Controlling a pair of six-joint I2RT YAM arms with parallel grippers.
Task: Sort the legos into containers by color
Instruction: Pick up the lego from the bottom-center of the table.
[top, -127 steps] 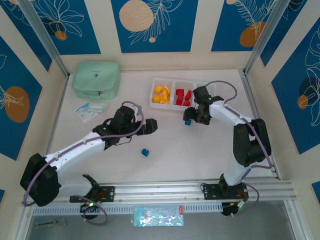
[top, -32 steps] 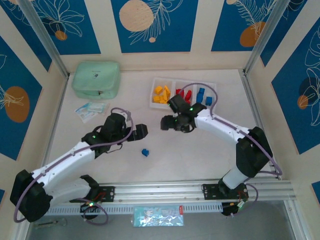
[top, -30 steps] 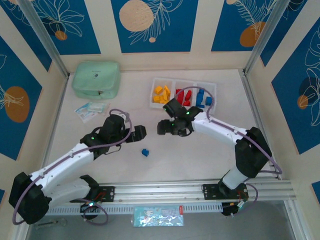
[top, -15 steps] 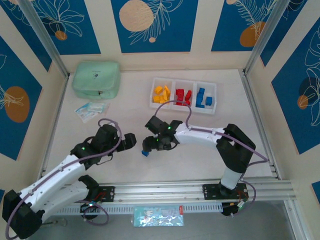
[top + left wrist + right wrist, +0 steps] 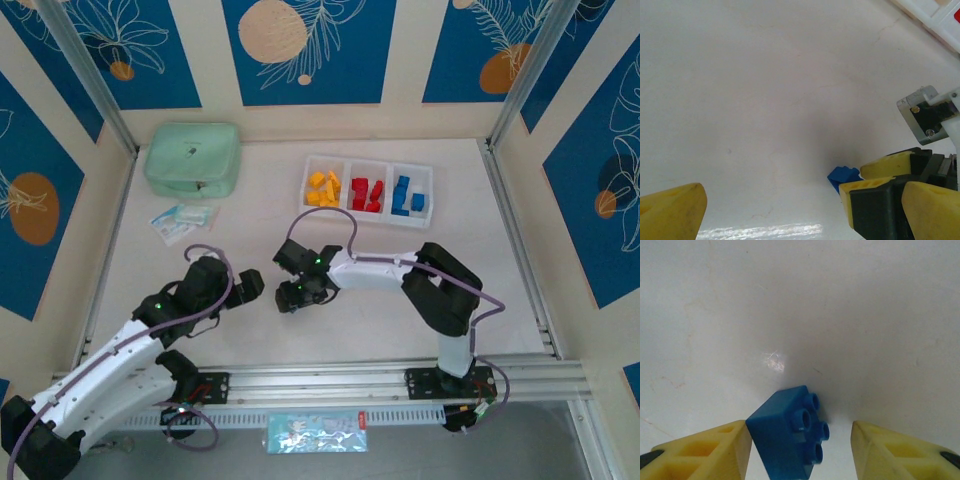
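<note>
Table, clock read from its centre.
- Tray at 12–1 o'clock: three compartments side by side, legos in each.
- Pouch at 11 o'clock, packet just in front of it.
- Near centre: loose brick on the table between the right gripper's fingers.
- Left gripper at that brick's 9 o'clock, near, apart.

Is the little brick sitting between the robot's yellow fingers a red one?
No, the brick that the right hand straddles on the table is blue, with four round studs showing.
</note>
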